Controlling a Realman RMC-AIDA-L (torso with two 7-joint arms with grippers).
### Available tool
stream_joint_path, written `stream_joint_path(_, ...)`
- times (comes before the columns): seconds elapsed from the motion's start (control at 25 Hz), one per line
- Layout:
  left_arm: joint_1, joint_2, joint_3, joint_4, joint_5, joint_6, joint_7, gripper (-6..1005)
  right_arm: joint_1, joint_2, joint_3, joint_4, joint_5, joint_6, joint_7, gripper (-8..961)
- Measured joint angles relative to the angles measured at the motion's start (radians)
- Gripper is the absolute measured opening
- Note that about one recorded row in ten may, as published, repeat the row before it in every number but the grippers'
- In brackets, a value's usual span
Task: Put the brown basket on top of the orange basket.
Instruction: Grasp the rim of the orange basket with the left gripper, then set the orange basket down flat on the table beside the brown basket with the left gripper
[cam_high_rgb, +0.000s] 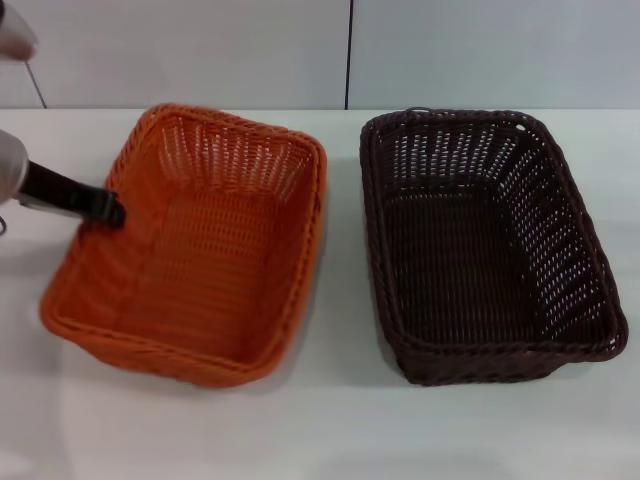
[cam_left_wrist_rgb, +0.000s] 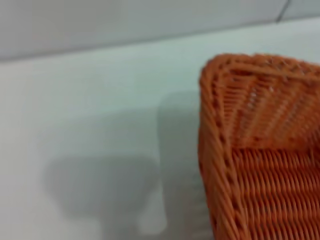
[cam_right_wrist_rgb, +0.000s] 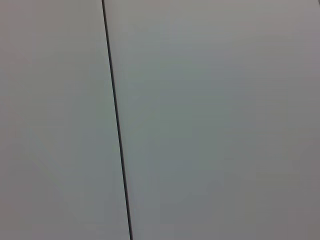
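Orange basket (cam_high_rgb: 190, 245): your landmark, open side up on the table (cam_high_rgb: 330, 430), the left gripper at its rim.
Brown basket (cam_high_rgb: 485, 245): just right of it, apart, untouched.
Left gripper (cam_high_rgb: 105, 207): at the orange basket's left rim, perhaps steadying it; you can't tell its grip.
Right gripper: unseen.

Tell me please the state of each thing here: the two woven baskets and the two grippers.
Bright orange rectangular woven basket: upright, empty, on the white table, nothing stacked on it.
Dark brown rectangular woven basket: upright, empty, beside the orange one and apart from it, not yet stacked.
Left gripper: at the orange basket's left rim.
Right gripper: not in view.
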Motion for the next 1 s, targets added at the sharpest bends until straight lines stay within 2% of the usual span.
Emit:
stream_joint_path(0.08, 0.002, 0.006, -0.021, 0.023, 0.009, 0.006, 0.021, 181, 0.001, -0.001, 0.0, 0.0, 0.0, 0.0, 0.0, 672)
stream_joint_path(0.24, -0.008, 0.029, -0.044, 0.064, 0.062, -0.006, 0.065, 177, 0.004, -0.001, 0.0, 0.0, 0.0, 0.0, 0.0, 672)
stream_joint_path(0.32, -0.012, 0.034, -0.047, 0.105, 0.092, -0.011, 0.099, 175, 0.004, -0.001, 0.0, 0.0, 0.0, 0.0, 0.0, 672)
stream_joint_path(0.56, -0.011, 0.028, -0.044, 0.217, 0.117, -0.014, 0.257, 171, 0.005, -0.001, 0.0, -0.002, 0.0, 0.002, 0.005, 671)
stream_joint_path(1.0, -0.064, 0.008, -0.044, 0.227, 0.117, -0.093, 0.549, 185, -0.001, 0.0, 0.0, -0.003, -0.004, 0.007, 0.009, 672)
